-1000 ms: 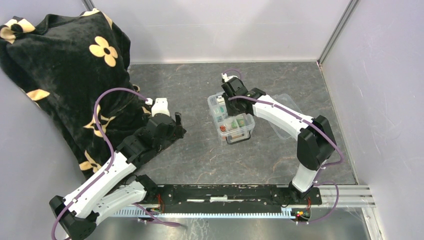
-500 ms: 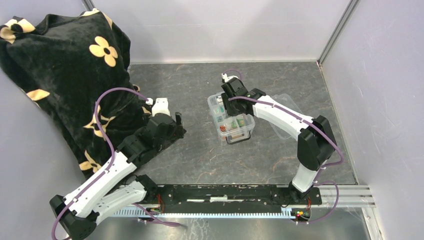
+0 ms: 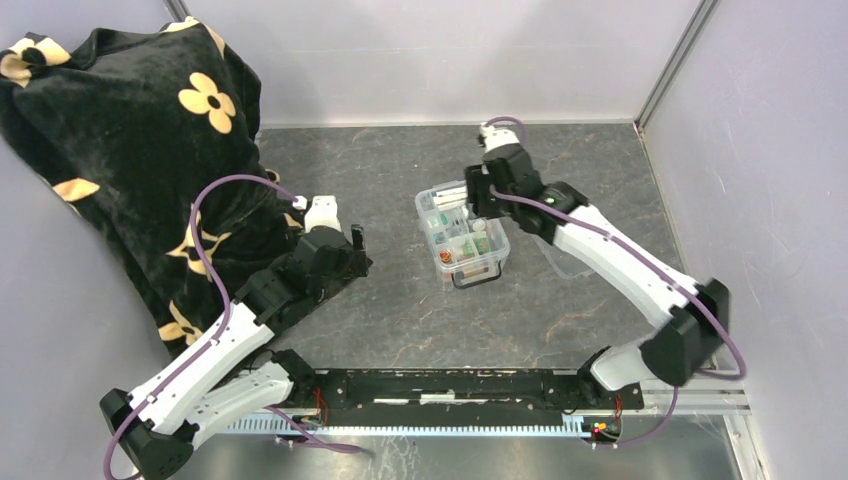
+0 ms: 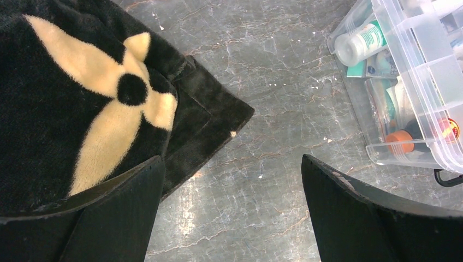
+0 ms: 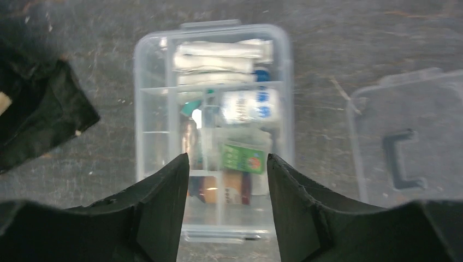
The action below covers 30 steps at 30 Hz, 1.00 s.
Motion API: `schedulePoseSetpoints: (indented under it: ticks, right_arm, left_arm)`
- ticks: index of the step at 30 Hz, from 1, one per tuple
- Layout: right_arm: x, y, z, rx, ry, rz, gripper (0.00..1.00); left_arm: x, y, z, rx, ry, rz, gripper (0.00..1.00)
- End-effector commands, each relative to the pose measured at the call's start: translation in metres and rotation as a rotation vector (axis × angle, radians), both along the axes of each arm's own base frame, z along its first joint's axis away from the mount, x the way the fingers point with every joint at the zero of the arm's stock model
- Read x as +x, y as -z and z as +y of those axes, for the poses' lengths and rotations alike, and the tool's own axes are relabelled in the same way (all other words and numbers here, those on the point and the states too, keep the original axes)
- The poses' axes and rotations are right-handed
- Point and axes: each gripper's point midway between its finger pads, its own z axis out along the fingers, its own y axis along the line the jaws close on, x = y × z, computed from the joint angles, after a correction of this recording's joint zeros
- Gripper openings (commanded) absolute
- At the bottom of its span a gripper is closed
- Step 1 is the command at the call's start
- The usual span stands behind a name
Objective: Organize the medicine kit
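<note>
The medicine kit (image 3: 425, 215) is a clear box standing open mid-table, with a divided tray of small packets resting in its top. My right gripper (image 3: 478, 203) hovers above its far right side, open and empty. In the right wrist view the kit (image 5: 143, 109) lies straight below my right gripper (image 5: 227, 158), with a green-labelled packet (image 5: 243, 157) between the fingers. My left gripper (image 3: 358, 252) is open and empty over bare table left of the kit. In the left wrist view my left gripper (image 4: 232, 161) spans bare table, and the kit (image 4: 382, 155) is at the right edge.
The kit's flat clear lid (image 5: 426, 109) with a black handle lies on the table right of the kit, mostly under my right arm in the top view (image 3: 566, 262). A black blanket with cream flowers (image 3: 130, 130) covers the left side, its edge by my left gripper (image 4: 82, 109). Walls enclose the table.
My right arm has swung back and to the right, lifting its gripper from low over the kit's middle to above its far right side. The left arm has not moved.
</note>
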Motion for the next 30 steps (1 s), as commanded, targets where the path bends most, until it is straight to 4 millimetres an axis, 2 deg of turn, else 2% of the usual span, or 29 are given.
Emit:
schedulePoseSetpoints:
  ticks: [1, 4, 6, 10, 12, 15, 17, 24, 30]
  right_arm:
    - [0.004, -0.02, -0.066, 0.019, 0.185, -0.107, 0.62]
    - [0.003, -0.009, -0.116, -0.042, 0.284, -0.113, 0.65]
    - [0.002, 0.004, -0.14, -0.131, 0.31, -0.097, 0.69]
    - [-0.002, 0.054, -0.171, -0.261, 0.314, 0.017, 0.71]
    - [-0.001, 0.078, -0.174, -0.243, 0.28, 0.062, 0.69]
    - [-0.002, 0.111, -0.166, -0.184, 0.187, 0.167, 0.63]
    - [-0.001, 0.124, -0.165, -0.201, 0.147, 0.21, 0.6]
    - [0.015, 0.15, -0.17, -0.288, 0.075, 0.258, 0.55]
    - [0.016, 0.169, -0.169, -0.293, 0.054, 0.306, 0.52]
  left_arm:
    - [0.005, -0.008, -0.001, -0.031, -0.027, -0.036, 1.0]
    - [0.005, -0.008, -0.001, -0.031, -0.024, -0.033, 1.0]
    - [0.005, -0.008, -0.002, -0.032, -0.023, -0.033, 1.0]
    - [0.005, -0.008, -0.002, -0.033, -0.02, -0.034, 1.0]
    - [0.005, -0.008, -0.002, -0.033, -0.019, -0.035, 1.0]
    - [0.005, -0.007, -0.002, -0.031, -0.016, -0.031, 1.0]
    - [0.005, -0.007, -0.003, -0.033, -0.015, -0.031, 1.0]
    - [0.005, -0.006, -0.005, -0.028, -0.005, -0.025, 1.0]
    - [0.005, -0.005, -0.005, -0.027, -0.005, -0.024, 1.0]
